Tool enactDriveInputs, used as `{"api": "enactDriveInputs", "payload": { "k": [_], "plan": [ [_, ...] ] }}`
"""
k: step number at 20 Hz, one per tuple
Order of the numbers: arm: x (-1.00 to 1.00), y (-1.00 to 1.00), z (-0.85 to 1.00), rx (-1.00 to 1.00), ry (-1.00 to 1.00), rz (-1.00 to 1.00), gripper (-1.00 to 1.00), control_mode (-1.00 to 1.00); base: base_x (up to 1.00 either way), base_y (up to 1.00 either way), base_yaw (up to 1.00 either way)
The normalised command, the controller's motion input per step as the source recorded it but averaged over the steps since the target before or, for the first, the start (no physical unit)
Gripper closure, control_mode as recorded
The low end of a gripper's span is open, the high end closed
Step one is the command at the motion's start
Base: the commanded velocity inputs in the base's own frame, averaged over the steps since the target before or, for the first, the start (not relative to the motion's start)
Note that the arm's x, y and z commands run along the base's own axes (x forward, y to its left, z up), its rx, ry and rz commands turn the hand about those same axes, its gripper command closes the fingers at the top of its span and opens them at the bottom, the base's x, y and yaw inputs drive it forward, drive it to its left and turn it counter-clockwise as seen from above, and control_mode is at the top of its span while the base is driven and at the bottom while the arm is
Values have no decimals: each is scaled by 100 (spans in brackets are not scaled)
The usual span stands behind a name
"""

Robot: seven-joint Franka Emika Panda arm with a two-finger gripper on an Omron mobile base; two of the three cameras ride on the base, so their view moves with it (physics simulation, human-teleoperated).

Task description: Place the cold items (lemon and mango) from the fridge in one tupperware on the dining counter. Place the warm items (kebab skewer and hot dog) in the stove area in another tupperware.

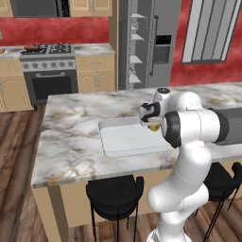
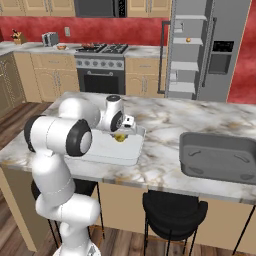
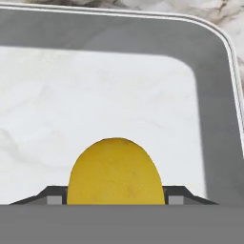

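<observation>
Directly above the shallow white rectangular tupperware [image 3: 119, 95] on the marble worktop [image 1: 71, 137], we see our claw [image 3: 114, 200] clamped on the round yellow lemon [image 3: 114, 174]; release means straight down.

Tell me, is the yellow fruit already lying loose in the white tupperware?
No, the yellow fruit sits between the gripper fingertips above the white tupperware floor.

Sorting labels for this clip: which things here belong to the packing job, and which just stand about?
Job:
yellow rounded fruit, clamped in the gripper
white shallow tupperware
grey shallow tupperware
small fruit on a fridge shelf

Standing about:
black round stools
silver toaster
</observation>
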Motion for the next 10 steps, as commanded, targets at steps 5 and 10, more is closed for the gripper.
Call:
{"api": "enactDriveInputs", "payload": {
  "k": [5, 10],
  "plan": [
    [0, -1, -32, 2, 2, 0, 100, -100, 0, 0, 0],
    [0, 0, -32, 2, 6, -1, 100, -100, 0, 0, 0]
  ]
}}
